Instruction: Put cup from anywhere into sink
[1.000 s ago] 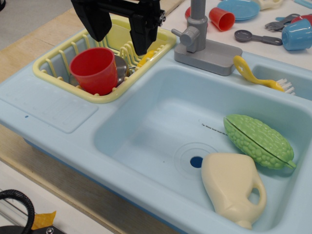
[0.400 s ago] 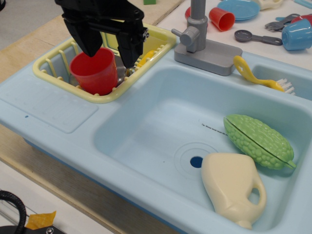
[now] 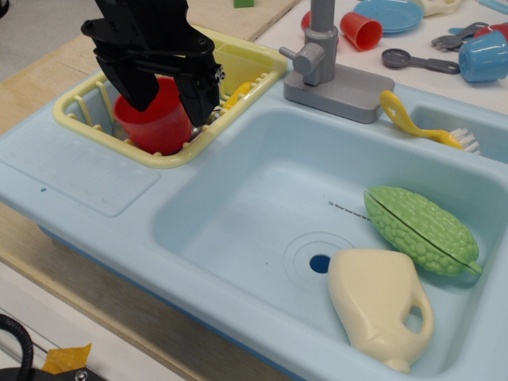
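Observation:
The red cup (image 3: 159, 127) stands tilted in the yellow slatted dish rack (image 3: 87, 119) at the left of the counter. My black gripper (image 3: 168, 97) is open, lowered over the cup, with one finger (image 3: 136, 89) inside its opening and the other finger (image 3: 198, 99) at its right side; the jaws straddle the cup's right wall without closing on it. The light-blue sink (image 3: 238, 214) lies to the right, with its dark drain hole (image 3: 319, 263) near the middle.
In the sink lie a green bumpy gourd (image 3: 421, 228) and a cream jug (image 3: 379, 305). A grey faucet (image 3: 321, 55) stands behind it, with a yellow brush (image 3: 421, 125) to its right. A smaller red cup (image 3: 361, 30), blue plate (image 3: 389, 14) and blue cup (image 3: 482, 55) sit at the back.
My gripper has moved down and to the left, from above the rack to around the red cup's right wall. The cup has not moved.

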